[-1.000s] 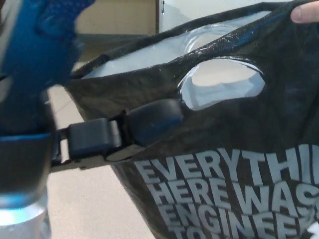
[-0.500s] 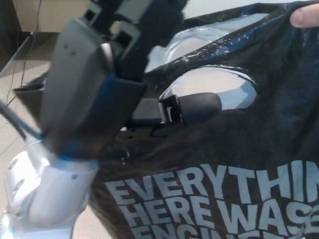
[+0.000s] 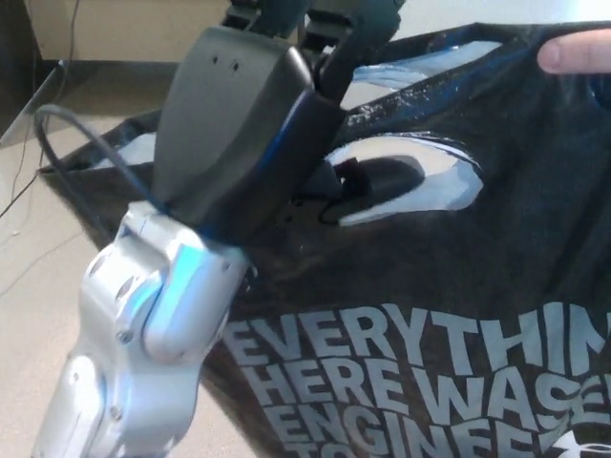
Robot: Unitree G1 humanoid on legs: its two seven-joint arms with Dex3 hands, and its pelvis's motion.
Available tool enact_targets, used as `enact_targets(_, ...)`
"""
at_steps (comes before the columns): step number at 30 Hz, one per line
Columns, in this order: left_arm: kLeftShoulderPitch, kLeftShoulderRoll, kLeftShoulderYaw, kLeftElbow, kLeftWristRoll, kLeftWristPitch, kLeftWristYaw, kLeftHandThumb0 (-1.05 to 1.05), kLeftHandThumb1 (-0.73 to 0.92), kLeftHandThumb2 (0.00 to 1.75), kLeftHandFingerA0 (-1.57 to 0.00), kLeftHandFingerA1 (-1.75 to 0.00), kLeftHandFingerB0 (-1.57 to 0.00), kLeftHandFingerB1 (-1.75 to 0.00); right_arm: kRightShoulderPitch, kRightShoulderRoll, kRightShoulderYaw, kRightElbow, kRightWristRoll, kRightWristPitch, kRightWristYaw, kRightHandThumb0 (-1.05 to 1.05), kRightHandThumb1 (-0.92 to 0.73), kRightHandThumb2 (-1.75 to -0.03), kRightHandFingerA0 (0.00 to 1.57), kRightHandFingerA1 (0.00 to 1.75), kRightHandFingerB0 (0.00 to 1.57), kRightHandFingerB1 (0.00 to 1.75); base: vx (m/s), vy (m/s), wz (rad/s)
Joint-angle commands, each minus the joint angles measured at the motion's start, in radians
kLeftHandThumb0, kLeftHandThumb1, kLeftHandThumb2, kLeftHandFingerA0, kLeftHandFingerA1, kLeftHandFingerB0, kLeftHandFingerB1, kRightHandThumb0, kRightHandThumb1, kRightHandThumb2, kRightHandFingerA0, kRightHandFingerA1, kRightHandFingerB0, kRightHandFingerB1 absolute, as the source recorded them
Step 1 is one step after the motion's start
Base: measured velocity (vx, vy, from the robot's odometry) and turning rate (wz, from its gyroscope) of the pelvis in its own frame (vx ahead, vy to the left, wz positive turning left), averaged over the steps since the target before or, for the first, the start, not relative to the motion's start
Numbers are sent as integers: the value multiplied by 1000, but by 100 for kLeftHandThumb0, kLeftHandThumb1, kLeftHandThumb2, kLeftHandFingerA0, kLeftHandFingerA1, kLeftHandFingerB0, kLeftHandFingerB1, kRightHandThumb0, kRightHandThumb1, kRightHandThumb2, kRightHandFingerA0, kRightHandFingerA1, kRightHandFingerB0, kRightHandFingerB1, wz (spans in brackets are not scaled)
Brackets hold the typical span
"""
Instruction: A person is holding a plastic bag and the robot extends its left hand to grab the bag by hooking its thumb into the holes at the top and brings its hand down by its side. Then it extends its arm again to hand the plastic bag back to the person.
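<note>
The left hand [image 3: 286, 124] has its thumb [image 3: 382, 179] hooked through the handle hole of the black plastic bag [image 3: 458, 315], which hangs before the robot. A person's fingertip [image 3: 576, 50] pinches the bag's top edge.

The black plastic bag [image 3: 458, 315] fills the right and centre, blocking passage there. Its handle hole [image 3: 420, 186] is partly plugged by the left hand's [image 3: 258, 124] thumb [image 3: 382, 178]. A person's finger [image 3: 576, 50] pinches the top edge. Open floor [image 3: 38, 239] lies left.
</note>
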Motion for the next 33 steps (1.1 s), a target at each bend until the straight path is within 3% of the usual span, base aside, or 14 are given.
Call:
enact_targets(1, -47, -7, 6, 72, 94, -4, 137, -27, 32, 89, -10, -52, -8, -50, 13, -23, -6, -10, 4, 8, 16, -43, -62, -81, 64, 57, 39, 47, 0, 0, 0)
enact_targets(3, -62, -12, 7, 106, 103, -19, 193, -52, 42, 68, -24, -44, -17, -36, 11, -25, -2, -3, -4, 1, 9, -43, -61, -81, 65, 57, 40, 47, 0, 0, 0)
enact_targets(12, -119, -18, -2, 218, 133, -63, 359, -30, 61, 58, -48, -41, -35, -32, 12, -24, -4, -8, -1, 10, 15, -44, -61, -81, 64, 57, 40, 48, 0, 0, 0)
enact_targets(13, -130, -20, -3, 235, 122, -72, 368, -27, 64, 59, -53, -59, -37, -32, 10, -25, -5, -10, 0, 11, 17, -43, -61, -81, 64, 57, 40, 47, 0, 0, 0)
enact_targets(14, -139, -17, -2, 244, 105, -82, 360, -22, 72, 61, -79, -143, -45, -35, 10, -26, -4, -14, -1, 13, 18, -43, -61, -81, 64, 57, 40, 47, 0, 0, 0)
enact_targets(15, -147, -14, -2, 252, 88, -92, 349, -22, 72, 61, -79, -143, -45, -35, 11, -26, -4, -16, -2, 14, 17, -43, -61, -81, 64, 57, 40, 47, 0, 0, 0)
enact_targets(16, -154, -15, -2, 259, 66, -98, 332, -19, 76, 62, -98, -152, -55, -38, 14, -26, -3, -15, -2, 12, 18, -43, -62, -81, 64, 57, 40, 47, 0, 0, 0)
enact_targets(17, -161, -14, -4, 267, 55, -103, 324, -18, 77, 63, -114, -135, -62, -40, 15, -26, -2, -14, -3, 10, 18, -43, -62, -81, 64, 57, 40, 47, 0, 0, 0)
enact_targets(18, -188, -16, -13, 303, 56, -112, 333, -24, 49, 90, -124, -135, -71, -67, 17, -28, -1, -14, -5, 6, 18, -42, -62, -81, 63, 57, 41, 48, 0, 0, 0)
enact_targets(19, -217, -24, -22, 343, 61, -117, 350, -24, 49, 90, -124, -135, -71, -67, 17, -30, -1, -13, -5, 3, 20, -42, -62, -81, 63, 57, 41, 48, 0, 0, 0)
enact_targets(20, -236, -27, -24, 368, 51, -124, 350, -26, 61, 62, -92, -166, -86, -51, 19, -29, -1, -16, -5, 4, 19, -42, -62, -82, 63, 57, 42, 48, 0, 0, 0)
enact_targets(31, -333, -43, -65, 559, 25, -190, 426, -21, 64, 59, -99, -162, -93, -62, 8, -30, 4, -16, -11, 3, 22, -41, -60, -82, 63, 58, 49, 51, 0, 0, 0)
enact_targets(32, -329, -49, -69, 555, 26, -179, 418, -28, 59, 63, -98, -166, -92, -58, 7, -32, 4, -21, -11, 6, 26, -35, -72, -60, 70, 46, 54, 39, 0, 0, 0)
enact_targets(33, -321, -55, -73, 548, 25, -165, 401, -30, 64, 64, -95, -165, -81, -53, 8, -32, 2, -26, -7, 12, 30, -36, -72, -60, 70, 46, 54, 39, 0, 0, 0)
